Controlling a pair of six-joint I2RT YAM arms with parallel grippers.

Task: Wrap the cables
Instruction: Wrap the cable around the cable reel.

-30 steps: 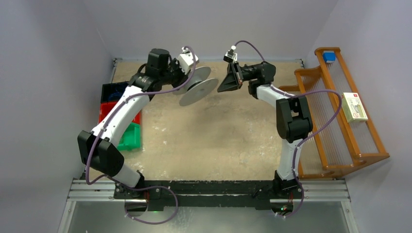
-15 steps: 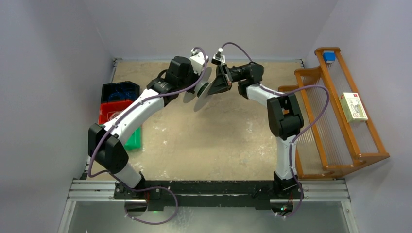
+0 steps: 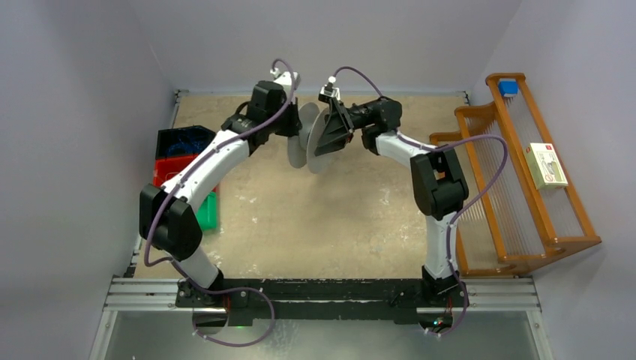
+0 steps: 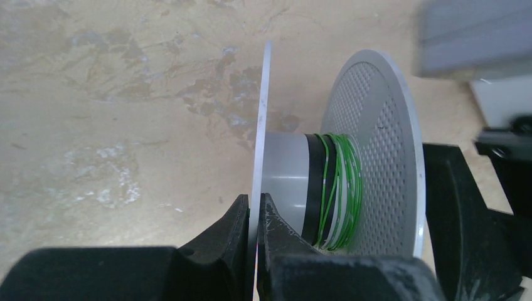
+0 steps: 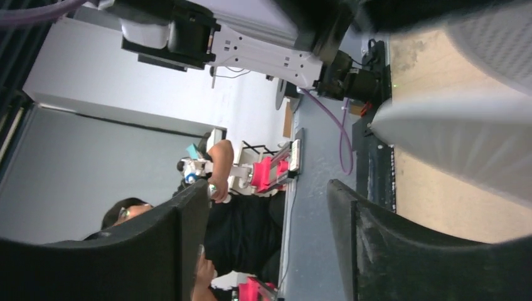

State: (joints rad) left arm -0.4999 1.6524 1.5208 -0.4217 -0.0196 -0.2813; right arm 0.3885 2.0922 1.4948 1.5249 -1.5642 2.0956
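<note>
Left wrist cam: left gripper (image 4: 253, 204) is pinched tight on the thin near flange of the pale grey spool (image 4: 285, 166). The spool's axis lies sideways and it is held clear above the table (image 4: 94, 94). The cables (image 4: 342, 188) show only here: thin green wire, a handful of turns round the hub, bunched against the perforated far flange next to a black band.

Top cam can't resolve the wire at all, it just gives layout. Both arms reach in over the far middle of the table, with the spool on edge between the two wrists. The right gripper (image 3: 324, 136) is up against its right-hand flange; touching or not, can't tell from there.

Right wrist cam settles the jaws: fingers (image 5: 182, 244) well apart, nothing between them. A blurred pale flange edge sits off to the upper right, outside the gap.

Top cam only: blue, red and green bins (image 3: 169, 171) at table left, wooden rack (image 3: 517, 187) at right.
</note>
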